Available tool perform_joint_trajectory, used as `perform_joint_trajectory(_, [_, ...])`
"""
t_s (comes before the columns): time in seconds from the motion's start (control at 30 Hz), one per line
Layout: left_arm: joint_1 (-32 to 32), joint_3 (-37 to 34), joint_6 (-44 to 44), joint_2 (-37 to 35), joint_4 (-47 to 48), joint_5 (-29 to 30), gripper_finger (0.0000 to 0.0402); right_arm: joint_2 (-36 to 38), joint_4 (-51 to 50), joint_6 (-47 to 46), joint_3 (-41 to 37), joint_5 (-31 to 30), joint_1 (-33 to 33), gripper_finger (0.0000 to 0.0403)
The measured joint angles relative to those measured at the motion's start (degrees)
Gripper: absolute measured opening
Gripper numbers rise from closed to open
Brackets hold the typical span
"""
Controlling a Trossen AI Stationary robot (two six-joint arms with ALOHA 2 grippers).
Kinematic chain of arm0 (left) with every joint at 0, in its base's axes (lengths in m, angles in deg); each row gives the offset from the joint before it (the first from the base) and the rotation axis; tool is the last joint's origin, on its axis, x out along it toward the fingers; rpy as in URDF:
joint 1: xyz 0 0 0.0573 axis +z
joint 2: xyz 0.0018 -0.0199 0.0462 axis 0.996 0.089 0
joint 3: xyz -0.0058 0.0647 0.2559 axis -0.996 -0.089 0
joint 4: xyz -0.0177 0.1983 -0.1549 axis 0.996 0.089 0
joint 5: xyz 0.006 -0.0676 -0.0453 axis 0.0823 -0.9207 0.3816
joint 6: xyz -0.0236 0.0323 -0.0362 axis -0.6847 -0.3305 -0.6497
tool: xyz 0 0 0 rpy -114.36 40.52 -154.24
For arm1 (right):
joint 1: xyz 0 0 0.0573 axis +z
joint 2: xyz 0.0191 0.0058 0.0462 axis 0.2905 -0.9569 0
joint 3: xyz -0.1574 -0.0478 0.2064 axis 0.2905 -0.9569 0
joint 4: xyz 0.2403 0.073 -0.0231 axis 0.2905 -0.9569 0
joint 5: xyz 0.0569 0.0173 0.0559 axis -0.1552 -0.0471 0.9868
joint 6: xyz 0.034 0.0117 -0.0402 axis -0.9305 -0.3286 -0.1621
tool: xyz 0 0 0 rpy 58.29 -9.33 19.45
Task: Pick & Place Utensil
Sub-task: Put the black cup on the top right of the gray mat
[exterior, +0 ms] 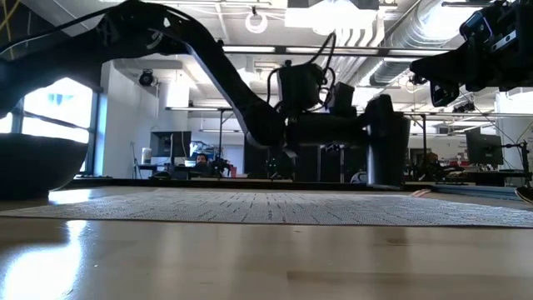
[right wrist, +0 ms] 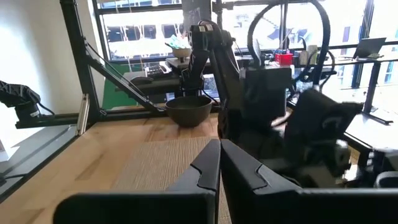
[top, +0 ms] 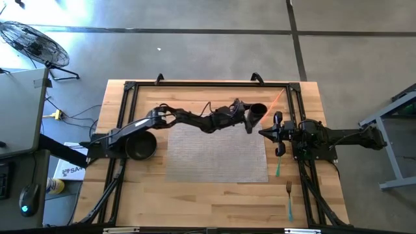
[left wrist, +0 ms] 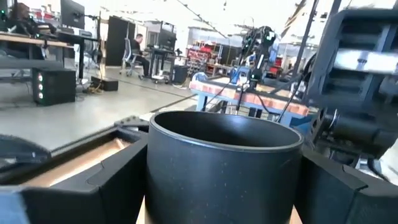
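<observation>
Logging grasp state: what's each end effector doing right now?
Left end effector: closed on the cup.
Right end effector: closed, holding nothing visible.

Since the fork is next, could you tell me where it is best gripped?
Its teal handle, mid-length, from straight above, pincer fingers across its narrow width: the fork lies flat on the table, right of the mat. Left pincer holds the cup.
</observation>
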Motion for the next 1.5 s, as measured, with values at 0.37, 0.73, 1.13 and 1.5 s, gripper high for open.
perform_joint_trajectory(0.37, [-0.02, 0.43, -0.02, 0.21, 3.98, 1.82, 0.0319, 0.00, 0.00, 0.00, 0.01, 0.00, -0.02, 0.0008])
perform_joint_trajectory(0.73, [-0.16, 0.47, 1.66, 0.00, 5.60, 1.65, 0.0372, 0.00, 0.00, 0.00, -0.01, 0.00, 0.00, 0.0005])
perform_joint_trajectory(1.13, [-2.09, 0.21, 7.32, -0.98, 12.98, 4.17, 0.0384, 0.00, 0.00, 0.00, 0.00, 0.00, -0.02, 0.0004])
perform_joint_trajectory(1.5, [-2.71, 0.23, 6.17, -6.49, 29.65, 10.41, 0.0385, 0.00, -0.45, 0.00, 0.00, 0.00, 0.00, 0.0003])
